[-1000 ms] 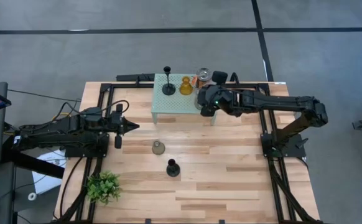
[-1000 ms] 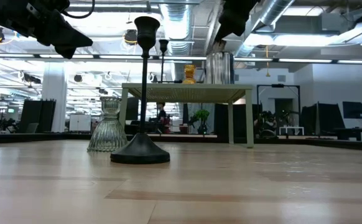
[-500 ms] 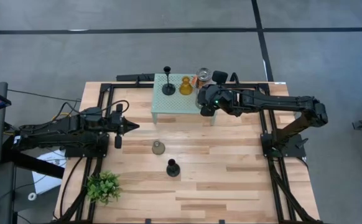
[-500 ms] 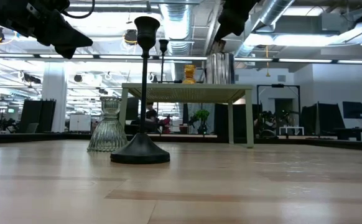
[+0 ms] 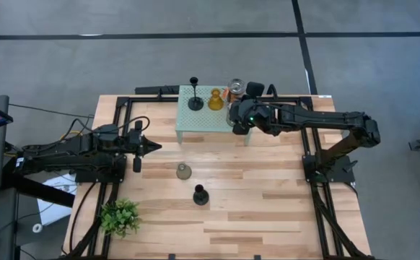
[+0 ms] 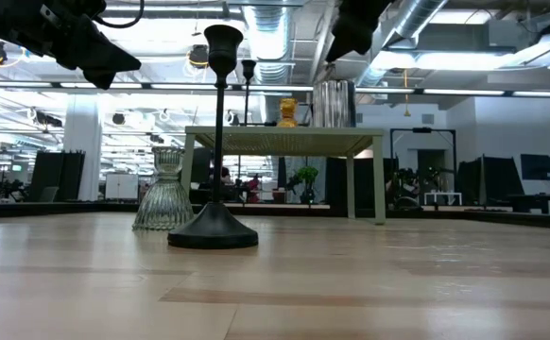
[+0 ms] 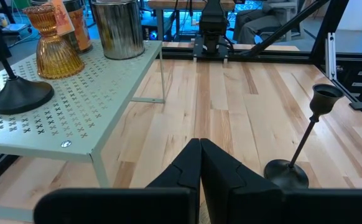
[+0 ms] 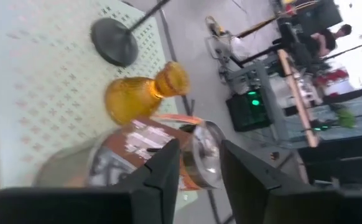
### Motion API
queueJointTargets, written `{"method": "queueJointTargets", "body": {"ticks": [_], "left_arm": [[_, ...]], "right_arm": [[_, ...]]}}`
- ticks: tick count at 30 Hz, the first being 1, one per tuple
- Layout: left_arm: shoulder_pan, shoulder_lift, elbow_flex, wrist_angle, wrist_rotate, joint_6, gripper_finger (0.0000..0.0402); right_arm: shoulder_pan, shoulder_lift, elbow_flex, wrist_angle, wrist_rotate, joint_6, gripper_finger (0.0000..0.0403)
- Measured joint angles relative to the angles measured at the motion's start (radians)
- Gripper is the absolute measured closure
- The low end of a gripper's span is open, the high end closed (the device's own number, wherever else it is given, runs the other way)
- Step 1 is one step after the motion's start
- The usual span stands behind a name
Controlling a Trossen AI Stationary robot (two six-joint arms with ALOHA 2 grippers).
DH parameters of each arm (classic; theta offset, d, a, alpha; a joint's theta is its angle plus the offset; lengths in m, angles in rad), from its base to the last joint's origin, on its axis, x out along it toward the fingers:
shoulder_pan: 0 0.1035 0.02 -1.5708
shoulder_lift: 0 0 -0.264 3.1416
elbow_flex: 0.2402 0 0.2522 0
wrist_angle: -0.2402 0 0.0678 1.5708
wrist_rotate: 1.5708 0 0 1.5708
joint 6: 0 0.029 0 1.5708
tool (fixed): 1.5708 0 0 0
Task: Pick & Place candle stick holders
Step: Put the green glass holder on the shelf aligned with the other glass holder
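Observation:
The mint-green rack (image 5: 208, 119) at the table's far side carries a black holder (image 5: 195, 103), an amber glass holder (image 5: 215, 100), a jar with an orange label (image 8: 168, 146) and a silvery jar (image 7: 117, 28). My right gripper (image 8: 201, 180) hovers open over the rack's right end, above the silvery jar (image 6: 334, 102) and clear of its top. A grey-olive holder (image 5: 184, 171) and a second black holder (image 5: 200, 195) stand on their bases mid-table. My left gripper (image 5: 154, 146) waits shut at the table's left, above the wood.
A green leafy plant (image 5: 120, 217) stands at the near left corner. Black frame rails (image 5: 116, 123) run along the table's left and right sides. Bare wood lies between the rack and the near edge (image 5: 268, 217).

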Motion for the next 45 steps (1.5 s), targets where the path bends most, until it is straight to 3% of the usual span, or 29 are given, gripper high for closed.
{"method": "queueJointTargets", "body": {"ticks": [5,14,19,25,32,39,45], "left_arm": [[0.000,0.000,0.000,0.000,0.000,0.000,0.0394],[0.000,0.000,0.000,0.000,0.000,0.000,0.0394],[0.000,0.001,0.000,0.000,0.000,0.000,0.0394],[0.000,0.001,0.000,0.000,0.000,0.000,0.0394],[0.000,0.001,0.000,0.000,0.000,0.000,0.0394],[0.000,0.001,0.000,0.001,0.000,0.000,0.0394],[0.000,0.001,0.000,0.000,0.000,0.000,0.0394]], "right_arm": [[0.021,0.000,0.000,0.037,0.102,-0.069,0.0279],[0.119,-0.068,0.001,0.131,0.163,-0.113,0.0285],[0.191,-0.127,0.002,0.099,0.043,0.009,0.0286],[0.249,-0.137,0.001,-0.020,0.004,0.107,0.0286],[0.269,-0.082,0.000,-0.067,-0.305,0.256,0.0286],[0.277,0.014,0.000,-0.050,-0.404,0.264,0.0288],[0.280,0.092,0.000,-0.047,-0.429,0.272,0.0305]]}}
